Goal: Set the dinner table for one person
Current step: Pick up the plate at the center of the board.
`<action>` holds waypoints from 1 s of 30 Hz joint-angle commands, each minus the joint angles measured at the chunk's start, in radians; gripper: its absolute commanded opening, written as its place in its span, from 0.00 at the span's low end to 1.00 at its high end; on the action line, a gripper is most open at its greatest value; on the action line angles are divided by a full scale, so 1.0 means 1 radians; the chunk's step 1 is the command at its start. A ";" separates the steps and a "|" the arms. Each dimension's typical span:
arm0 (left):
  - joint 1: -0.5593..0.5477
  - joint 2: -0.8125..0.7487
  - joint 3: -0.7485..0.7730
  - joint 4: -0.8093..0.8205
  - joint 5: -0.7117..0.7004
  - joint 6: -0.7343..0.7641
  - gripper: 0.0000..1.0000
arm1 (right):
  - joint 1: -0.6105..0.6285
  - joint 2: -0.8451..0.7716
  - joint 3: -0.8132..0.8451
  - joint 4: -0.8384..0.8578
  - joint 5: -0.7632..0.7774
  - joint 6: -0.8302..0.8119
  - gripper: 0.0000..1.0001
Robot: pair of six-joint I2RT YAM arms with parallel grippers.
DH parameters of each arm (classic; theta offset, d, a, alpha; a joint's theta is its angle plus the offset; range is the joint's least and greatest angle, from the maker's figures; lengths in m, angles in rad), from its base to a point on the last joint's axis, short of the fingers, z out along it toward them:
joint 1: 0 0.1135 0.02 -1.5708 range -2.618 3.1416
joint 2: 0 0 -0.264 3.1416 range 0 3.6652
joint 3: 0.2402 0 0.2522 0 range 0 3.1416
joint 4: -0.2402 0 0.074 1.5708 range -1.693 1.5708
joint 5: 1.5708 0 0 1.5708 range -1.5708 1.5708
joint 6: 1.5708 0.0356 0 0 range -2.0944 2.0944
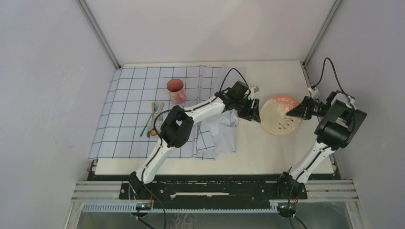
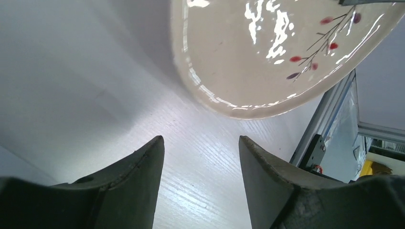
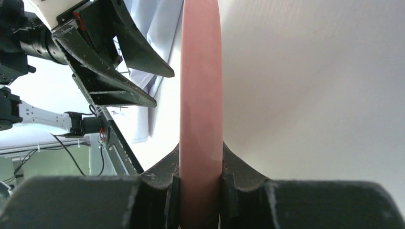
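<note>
Grey walls (image 1: 47, 95) box in the cream counter (image 1: 267, 152), checked cloth (image 1: 129, 105) covering its 9 o'clock half. Right claw (image 1: 290, 113) clamps the plate (image 1: 279, 119) by its 3 o'clock rim; left claw (image 1: 254, 110) gapes, empty, beside it.

You see a pale-blue gridded cloth (image 1: 126, 102) at left, its right end rumpled. A pink cup (image 1: 175, 90) stands upright on it, cutlery (image 1: 154, 119) just nearer. At right: a cream plate (image 1: 279, 117) with a red sprig.
</note>
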 commanded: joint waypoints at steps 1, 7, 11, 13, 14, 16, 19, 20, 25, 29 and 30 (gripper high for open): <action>0.042 -0.048 0.049 -0.008 0.008 0.049 0.64 | -0.011 0.007 0.076 -0.188 -0.151 -0.095 0.00; 0.093 -0.080 0.003 -0.011 0.009 0.057 0.64 | -0.005 0.065 0.138 -0.355 -0.187 -0.223 0.00; 0.116 -0.114 -0.025 -0.037 -0.047 0.125 0.64 | 0.004 0.083 0.189 -0.451 -0.220 -0.282 0.00; 0.131 -0.142 -0.035 -0.072 -0.117 0.185 0.63 | 0.023 0.074 0.213 -0.453 -0.214 -0.260 0.00; 0.141 -0.159 -0.041 -0.081 -0.146 0.210 0.63 | 0.035 0.067 0.225 -0.452 -0.209 -0.251 0.00; 0.166 -0.192 -0.051 -0.101 -0.201 0.250 0.63 | 0.065 0.044 0.233 -0.451 -0.205 -0.240 0.00; 0.208 -0.255 -0.084 -0.123 -0.255 0.295 0.63 | 0.104 -0.005 0.229 -0.388 -0.195 -0.160 0.00; 0.221 -0.276 -0.103 -0.122 -0.267 0.309 0.63 | 0.116 -0.022 0.224 -0.353 -0.187 -0.122 0.00; 0.289 -0.381 -0.180 -0.140 -0.300 0.348 0.63 | 0.184 -0.058 0.269 -0.342 -0.186 -0.055 0.00; 0.340 -0.457 -0.221 -0.165 -0.325 0.373 0.63 | 0.254 -0.065 0.321 -0.351 -0.214 -0.001 0.00; 0.353 -0.474 -0.232 -0.173 -0.326 0.375 0.63 | 0.278 -0.066 0.338 -0.348 -0.217 0.014 0.00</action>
